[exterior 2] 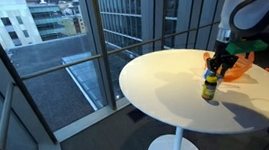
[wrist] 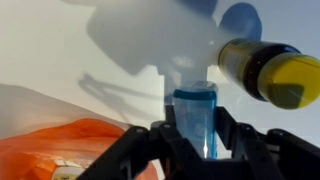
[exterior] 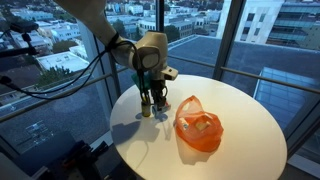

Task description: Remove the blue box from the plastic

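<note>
My gripper (wrist: 196,140) is shut on a translucent blue box (wrist: 195,112), which stands upright between the fingers just above the white table in the wrist view. In both exterior views the gripper (exterior: 155,100) (exterior 2: 217,64) hangs low over the table, beside the orange plastic bag (exterior: 198,125) (exterior 2: 238,65). The bag also shows at the lower left of the wrist view (wrist: 70,150), apart from the box, with something pale still inside it. The blue box itself is small but can be made out in the exterior views.
A dark bottle with a yellow cap (wrist: 268,70) (exterior 2: 209,85) (exterior: 146,110) stands close by the gripper. The round white table (exterior: 240,110) (exterior 2: 165,82) stands next to floor-to-ceiling windows (exterior 2: 72,51). Cables hang from the arm (exterior: 100,30).
</note>
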